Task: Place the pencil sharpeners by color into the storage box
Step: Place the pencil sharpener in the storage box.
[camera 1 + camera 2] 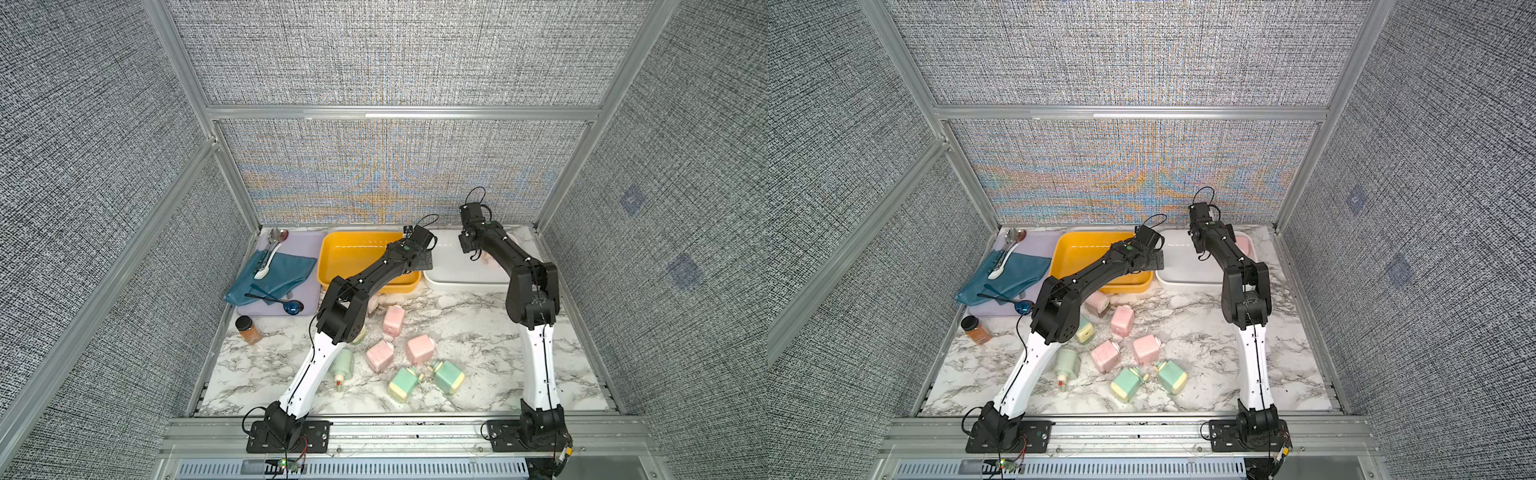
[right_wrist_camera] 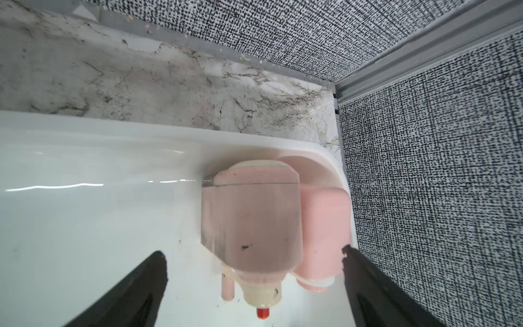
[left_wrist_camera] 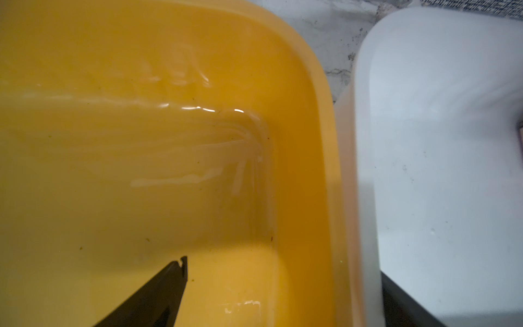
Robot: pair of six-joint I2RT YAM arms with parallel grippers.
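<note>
Grippers over the two storage boxes. My right gripper (image 2: 254, 252) stands wide, its black fingers (image 2: 135, 283) far apart and gripping nothing. Directly below it and between those fingers, a pink sharpener (image 2: 252, 220) lies on the floor of the white box (image 2: 85, 127). It is a rounded, boxy block with a pale, slightly translucent pink body, a cream neck ending in a small red tip that points back toward my wrist, and a short pink rod beside the neck. Touching it, on the side of my other finger, a second pink sharpener (image 2: 322, 226) of a fuller, opaque pink rests against the box's corner wall. My left gripper (image 3: 284, 267) is also spread wide and empty. One finger hangs over the glossy floor of the yellow box (image 3: 297, 85), just beside the wall that meets the white box. Well behind both grippers, toward my arm bases, the remaining blocks lie scattered on the marble tabletop (image 1: 478, 332), among them four more pink sharpeners (image 1: 1122, 320). Farther back from the grippers are four green sharpeners (image 1: 1127, 382), mint with cream ends. One pink and one green block are partly hidden under my left elbow.
</note>
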